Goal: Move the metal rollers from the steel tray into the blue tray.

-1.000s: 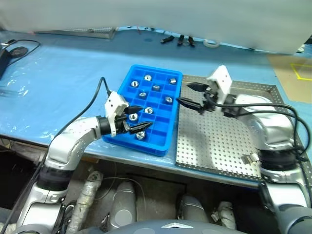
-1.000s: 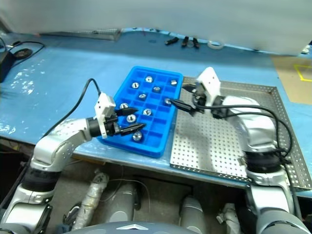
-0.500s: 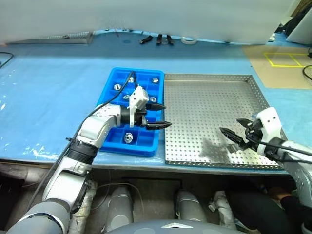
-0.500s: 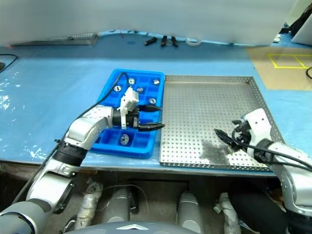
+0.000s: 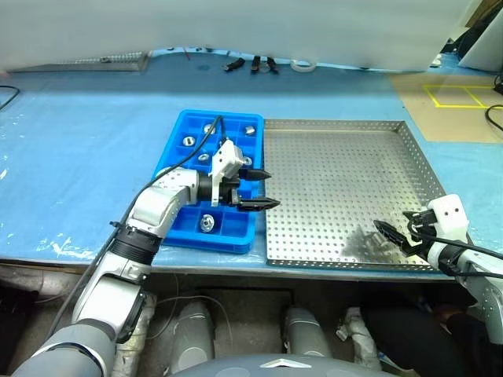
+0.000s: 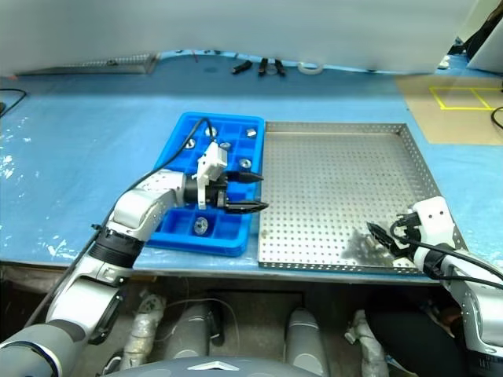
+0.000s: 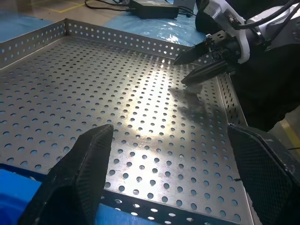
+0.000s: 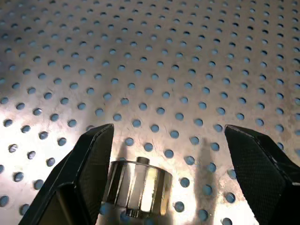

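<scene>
Your right gripper (image 8: 164,154) hangs low over the steel tray (image 5: 338,165), near that tray's front right corner, with its two black fingers spread wide and nothing between them gripped. In the right wrist view one metal roller (image 8: 138,193) lies on the tray's perforated floor just inside the gap, close beside one finger (image 8: 89,164) and well apart from the other; whether it touches that finger cannot be told. The roller is short and stubby, with a small stub on the face turned away from the wrist camera, so its axis seems to run along the fingers' direction and roughly flat to the tray floor; its exact tilt is hard to judge. Your left gripper (image 5: 263,188) hovers over the seam where the steel tray meets the blue tray (image 5: 177,153), its fingers also spread apart and empty, pointing across the steel tray toward the right gripper. Several more rollers (image 5: 208,223) sit in separate compartments of the blue tray, which lies touching the steel tray's left rim.
</scene>
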